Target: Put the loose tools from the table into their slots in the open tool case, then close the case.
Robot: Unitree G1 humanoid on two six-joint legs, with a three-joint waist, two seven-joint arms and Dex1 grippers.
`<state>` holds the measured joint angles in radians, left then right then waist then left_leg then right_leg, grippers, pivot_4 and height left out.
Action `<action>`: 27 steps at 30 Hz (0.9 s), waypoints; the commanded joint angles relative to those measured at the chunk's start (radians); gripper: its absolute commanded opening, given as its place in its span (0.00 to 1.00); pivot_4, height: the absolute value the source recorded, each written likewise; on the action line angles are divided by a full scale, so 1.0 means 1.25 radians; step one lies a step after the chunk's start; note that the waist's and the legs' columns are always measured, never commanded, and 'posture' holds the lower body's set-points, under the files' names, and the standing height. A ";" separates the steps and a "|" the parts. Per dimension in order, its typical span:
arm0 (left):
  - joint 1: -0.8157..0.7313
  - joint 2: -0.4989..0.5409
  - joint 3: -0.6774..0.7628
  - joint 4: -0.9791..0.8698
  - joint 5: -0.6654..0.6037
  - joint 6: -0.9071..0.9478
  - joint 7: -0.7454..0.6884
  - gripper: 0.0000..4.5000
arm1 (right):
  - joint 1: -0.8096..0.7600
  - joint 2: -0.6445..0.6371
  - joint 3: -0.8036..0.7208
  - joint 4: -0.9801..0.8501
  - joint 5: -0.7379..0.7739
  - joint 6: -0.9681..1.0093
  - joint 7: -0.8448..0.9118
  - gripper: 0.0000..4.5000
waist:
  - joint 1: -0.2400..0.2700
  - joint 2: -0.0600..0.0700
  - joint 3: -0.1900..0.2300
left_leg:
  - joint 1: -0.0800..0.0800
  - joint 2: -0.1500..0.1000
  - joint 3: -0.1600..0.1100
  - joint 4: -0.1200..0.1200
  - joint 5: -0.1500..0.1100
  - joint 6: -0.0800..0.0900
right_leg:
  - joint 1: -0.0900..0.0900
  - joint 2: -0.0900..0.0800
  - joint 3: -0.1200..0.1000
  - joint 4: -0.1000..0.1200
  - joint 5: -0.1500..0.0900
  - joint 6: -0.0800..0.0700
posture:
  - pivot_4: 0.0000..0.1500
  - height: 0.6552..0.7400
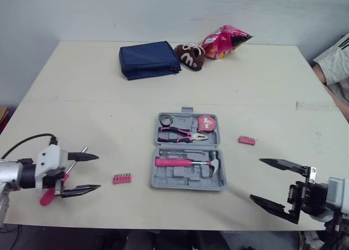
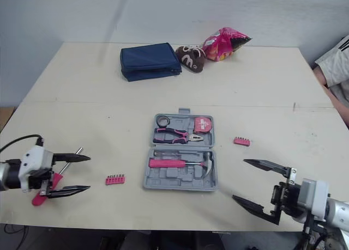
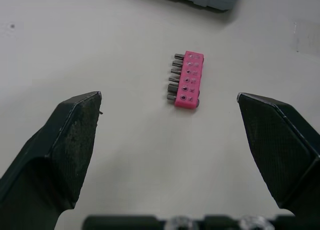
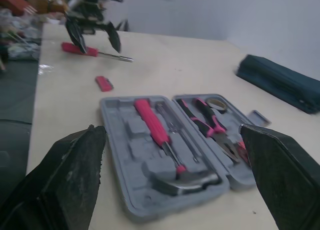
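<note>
Left claw [image 1: 98,172] spread wide, empty — a pink bit strip [image 1: 122,178] lies just right of it. Right claw [image 1: 256,178], wide too, hovers near-right of the tool case [image 1: 188,180].

Navy fabric pouch [image 1: 149,60]: flat, near far edge of table [image 1: 82,81], about mid-width.
Brown plush slipper [image 1: 190,56]: against pouch's right end.
Pink snack bag [image 1: 224,42]: crinkled, just beside slipper, at far edge.
Person's white, black-striped sleeve [image 1: 335,62]: at right edge.
</note>
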<state>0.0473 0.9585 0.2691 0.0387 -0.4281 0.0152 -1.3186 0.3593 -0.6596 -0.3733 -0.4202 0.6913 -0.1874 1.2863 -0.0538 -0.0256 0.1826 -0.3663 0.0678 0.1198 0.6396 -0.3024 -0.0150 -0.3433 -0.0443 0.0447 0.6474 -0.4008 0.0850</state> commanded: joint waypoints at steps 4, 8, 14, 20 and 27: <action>-0.010 -0.067 -0.097 -0.033 0.099 -0.053 0.071 0.98 | -0.041 0.006 0.030 -0.007 0.000 -0.001 -0.009 1.00 | 0.000 -0.001 0.000 | -0.002 0.001 0.000 0.007 -0.001 0.000 | 0.001 0.000 0.000 0.002 0.000 0.001 | 1.00 1.00; -0.024 -0.098 -0.137 -0.009 0.152 -0.079 0.116 0.98 | -0.049 0.012 0.037 0.006 -0.007 -0.004 -0.014 1.00 | 0.001 -0.001 0.000 | -0.001 0.001 0.000 0.007 -0.002 0.003 | 0.001 0.000 0.000 0.003 0.001 0.001 | 1.00 1.00; -0.030 -0.108 -0.167 0.005 0.160 -0.066 0.114 0.98 | -0.066 0.028 0.046 0.035 -0.027 -0.019 -0.016 1.00 | 0.003 0.000 0.000 | 0.002 0.000 0.000 0.007 -0.001 0.004 | 0.003 -0.001 0.000 0.006 0.001 0.001 | 1.00 1.00; -0.022 -0.083 -0.188 0.026 0.170 -0.023 0.095 0.69 | -0.069 0.051 0.049 0.113 -0.050 -0.076 0.017 1.00 | 0.003 0.001 0.000 | 0.007 0.000 0.000 0.006 -0.001 0.004 | 0.007 -0.002 0.001 0.005 0.001 0.001 | 1.00 1.00; -0.025 -0.073 -0.203 0.068 0.188 -0.043 0.108 0.15 | -0.069 0.066 0.032 0.224 -0.041 -0.156 0.084 1.00 | -0.001 0.006 -0.003 | 0.014 0.000 0.000 0.004 -0.002 0.003 | 0.015 -0.002 0.001 0.003 0.000 -0.001 | 1.00 1.00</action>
<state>-0.0087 0.8635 0.0461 0.0620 -0.2530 -0.0520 -1.1972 0.2705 -0.5794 -0.3126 -0.1481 0.6179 -0.3503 1.3679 -0.0544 -0.0186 0.1794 -0.3492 0.0681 0.1198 0.6443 -0.3054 -0.0116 -0.3242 -0.0466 0.0455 0.6513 -0.4012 0.0838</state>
